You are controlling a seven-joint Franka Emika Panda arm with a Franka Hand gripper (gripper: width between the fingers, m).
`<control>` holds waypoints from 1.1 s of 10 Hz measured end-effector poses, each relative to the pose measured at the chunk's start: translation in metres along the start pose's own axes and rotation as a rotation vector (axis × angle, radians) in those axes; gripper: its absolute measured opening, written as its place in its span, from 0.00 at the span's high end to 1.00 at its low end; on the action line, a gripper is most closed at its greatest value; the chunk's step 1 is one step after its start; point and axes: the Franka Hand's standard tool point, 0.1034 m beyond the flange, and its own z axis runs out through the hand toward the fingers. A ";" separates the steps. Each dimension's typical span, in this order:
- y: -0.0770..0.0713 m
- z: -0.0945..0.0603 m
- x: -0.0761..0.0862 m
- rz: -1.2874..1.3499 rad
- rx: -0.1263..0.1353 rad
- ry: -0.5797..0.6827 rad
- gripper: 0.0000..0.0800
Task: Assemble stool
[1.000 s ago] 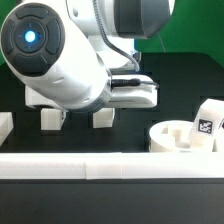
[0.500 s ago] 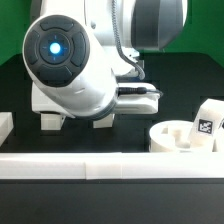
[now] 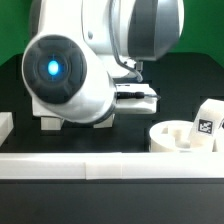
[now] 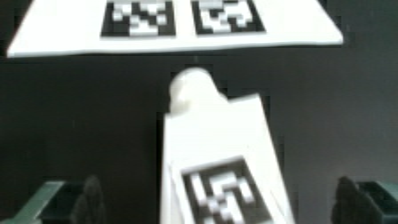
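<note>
marker board (image 4: 169,45), white border rail (image 3: 100,166), black table (image 4: 71,110)

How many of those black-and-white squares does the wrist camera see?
3: two side by side on the marker board, one on the leg. Others may be out of frame.

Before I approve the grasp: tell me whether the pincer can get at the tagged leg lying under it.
Probably yes. The pincer is open, its fingers flank the leg with nothing between, and the marker board lies apart, past the leg's tip.
</note>
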 end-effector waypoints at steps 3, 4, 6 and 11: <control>-0.001 -0.002 0.007 -0.002 -0.005 0.018 0.33; -0.001 -0.002 0.007 -0.002 -0.005 0.018 0.52; -0.001 -0.002 0.007 -0.002 -0.005 0.018 0.60; -0.032 -0.027 -0.024 -0.007 0.064 0.013 0.60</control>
